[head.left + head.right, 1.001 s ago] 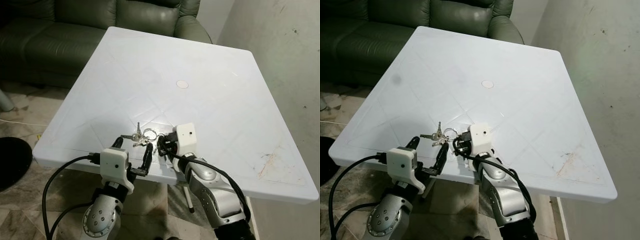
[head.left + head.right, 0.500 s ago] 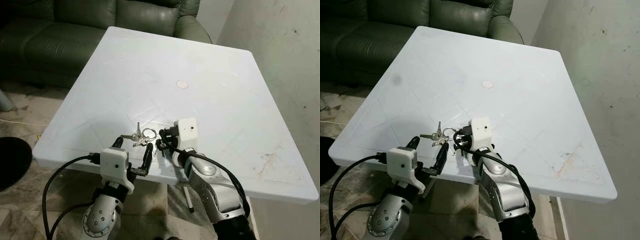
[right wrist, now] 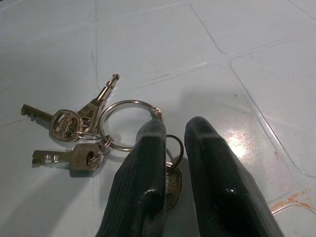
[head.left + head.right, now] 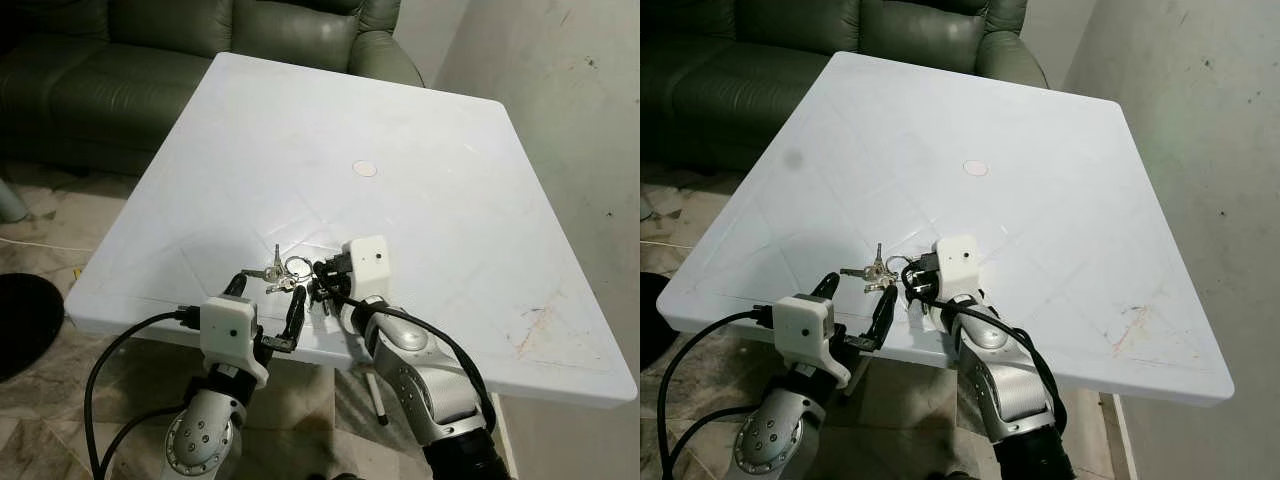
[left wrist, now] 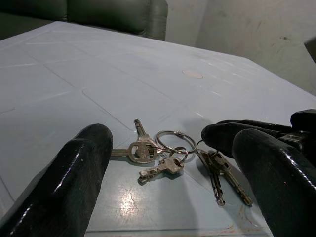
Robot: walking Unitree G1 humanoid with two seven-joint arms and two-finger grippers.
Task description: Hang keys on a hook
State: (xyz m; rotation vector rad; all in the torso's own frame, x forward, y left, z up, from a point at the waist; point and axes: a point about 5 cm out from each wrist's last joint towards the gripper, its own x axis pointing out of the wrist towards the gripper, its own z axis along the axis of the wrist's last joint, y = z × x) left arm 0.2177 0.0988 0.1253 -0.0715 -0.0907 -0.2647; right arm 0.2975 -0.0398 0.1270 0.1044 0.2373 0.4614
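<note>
A bunch of silver keys [image 4: 279, 272] on linked rings lies flat on the white table [image 4: 330, 120], close to its front edge. My right gripper [image 3: 177, 127] reaches in from the right, its fingers drawn nearly together. They are at the small ring [image 3: 174, 148] and key at the right end of the bunch, and one fingertip touches the large ring [image 3: 126, 123]. My left gripper [image 4: 265, 297] waits open at the table's front edge, just short of the keys [image 5: 163, 150], with its fingers [image 5: 84, 168] spread to either side of them.
A dark green sofa [image 4: 150, 60] stands behind the table. A grey wall [image 4: 560, 100] runs along the right. The table top has a small round plug [image 4: 365, 169] at its centre. A black round object [image 4: 20, 320] lies on the tiled floor at left.
My right gripper has shifted only slightly at the right end of the key bunch. The left gripper and the keys have stayed put.
</note>
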